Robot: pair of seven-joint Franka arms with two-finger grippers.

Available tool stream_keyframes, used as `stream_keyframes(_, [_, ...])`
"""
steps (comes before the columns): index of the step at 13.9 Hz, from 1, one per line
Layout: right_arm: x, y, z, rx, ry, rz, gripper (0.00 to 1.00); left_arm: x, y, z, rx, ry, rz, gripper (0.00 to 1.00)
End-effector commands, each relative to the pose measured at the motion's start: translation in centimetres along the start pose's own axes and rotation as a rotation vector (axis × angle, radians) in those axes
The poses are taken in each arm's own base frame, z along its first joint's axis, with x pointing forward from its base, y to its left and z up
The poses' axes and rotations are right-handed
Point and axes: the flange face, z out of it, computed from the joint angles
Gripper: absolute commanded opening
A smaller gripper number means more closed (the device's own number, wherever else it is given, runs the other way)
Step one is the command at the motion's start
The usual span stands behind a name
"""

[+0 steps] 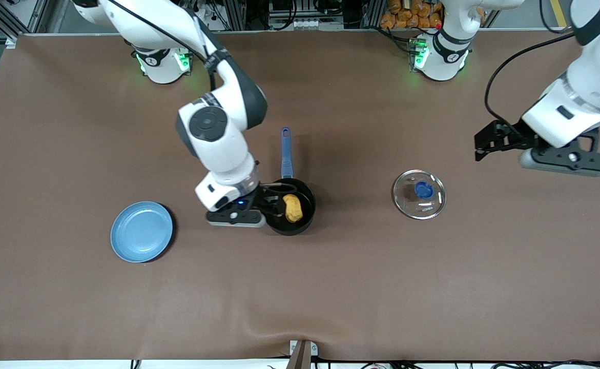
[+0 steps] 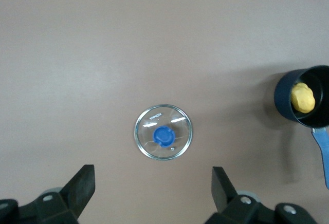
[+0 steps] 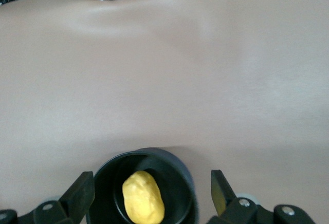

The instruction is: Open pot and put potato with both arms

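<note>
Front view, plate: your light-blue plate [image 1: 141,231] sits bare toward the right arm's end of the table, well apart from the pot.
Right gripper: right gripper [image 1: 274,202] hangs over the pot, fingers spread, gripping nothing; right wrist view shows both fingertips wide of the potato.
Pot: pot [image 1: 307,215] is uncovered mid-table, blue handle [image 1: 286,152] pointing toward the robots' bases.
Potato: potato [image 1: 293,207] lies inside the pot, so the drop looks done.
Lid: lid [image 1: 419,194] rests flat on the table, knob up, toward the left arm's end, well apart from the pot.
Left gripper: left gripper [image 1: 480,148] waits in the air near the lid, fingers spread and empty.
Risk 1: right fingers sit well above the pot rim; a sideways pull-out could clip it and shove the pot only from lower down.
Risk 2: if you re-lid, the glass looks slick; an off-centre pinch on the knob [image 2: 163,135] could let it slip.
</note>
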Motion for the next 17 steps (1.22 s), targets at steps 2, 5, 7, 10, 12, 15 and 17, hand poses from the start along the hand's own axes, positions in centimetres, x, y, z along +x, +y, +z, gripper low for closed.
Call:
stream_keyframes(2, [2.1,4.8,-5.9,-0.048,-0.036,0.007,1.0,-0.9,-0.2,-2.0,0.023,0.026,-0.024,1.0])
stream_keyframes(5, [4.0,9.7,-9.3,-0.081,-0.066,0.045,1.0,-1.0,-0.2,-2.3,0.05,0.034,-0.037,1.0])
stream_keyframes(7, [5.2,12.9,-10.7,-0.095,-0.078,0.052,1.0,-1.0,-0.3,-2.3,0.059,0.035,-0.038,1.0])
stream_keyframes(10, [6.5,17.1,-12.5,-0.117,-0.104,-0.004,1.0,-1.0,-0.3,-2.3,0.06,0.036,-0.036,1.0])
stream_keyframes(12, [7.0,19.4,-14.0,-0.125,-0.117,-0.009,1.0,-1.0,-0.2,-2.2,0.06,0.034,-0.033,1.0])
stream_keyframes(15, [6.6,21.8,-15.7,-0.127,-0.118,0.015,1.0,-0.9,-0.2,-2.1,0.06,0.032,-0.033,1.0])
stream_keyframes(17, [6.7,23.6,-16.8,-0.125,-0.115,-0.019,1.0,-1.0,-0.2,-2.2,0.06,0.034,-0.033,1.0])
